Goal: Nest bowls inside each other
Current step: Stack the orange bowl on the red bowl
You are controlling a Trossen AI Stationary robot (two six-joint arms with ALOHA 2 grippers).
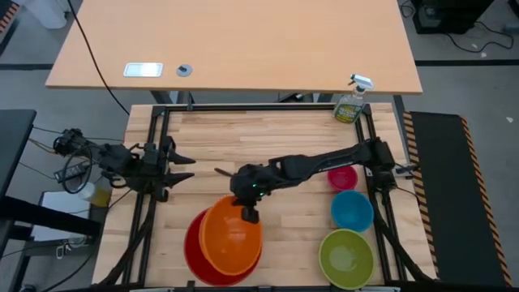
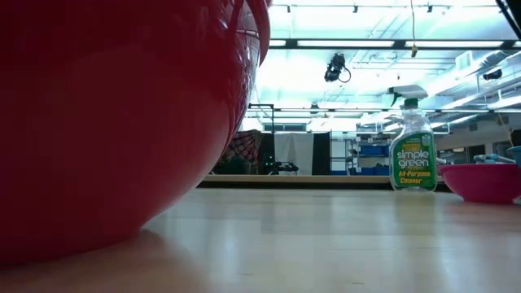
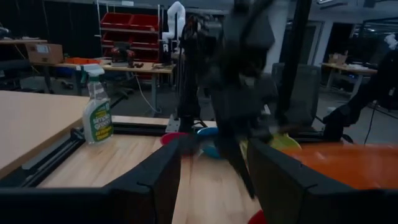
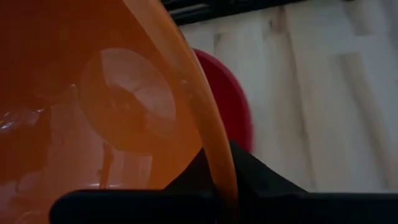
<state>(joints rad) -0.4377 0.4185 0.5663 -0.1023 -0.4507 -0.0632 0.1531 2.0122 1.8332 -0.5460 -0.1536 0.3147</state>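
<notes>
The orange bowl point(image 1: 233, 239) sits tilted over the red bowl point(image 1: 195, 253) near the table's front edge. My right gripper point(image 1: 250, 212) reaches in from the right and is shut on the orange bowl's far rim. In the right wrist view the orange bowl point(image 4: 112, 99) fills about the left half of the picture, with the red bowl point(image 4: 231, 112) behind it. The pink bowl point(image 1: 342, 177), blue bowl point(image 1: 352, 209) and green bowl point(image 1: 346, 257) stand apart in a row at the right. My left gripper point(image 1: 182, 168) waits open at the left edge, holding nothing. My right gripper pinches the orange bowl's rim point(image 4: 219, 163) at its far side, one finger inside the bowl and one finger point(image 4: 264, 177) outside. The fingers slant down from the far right. The bowl is tilted over the red bowl; whether it rests in it I cannot tell.
A green spray bottle point(image 1: 352, 101) stands at the far right corner of the table. The middle and far part of the wooden top point(image 1: 243, 138) is bare. In the low view the red bowl point(image 2: 98, 122) blocks the left half.
</notes>
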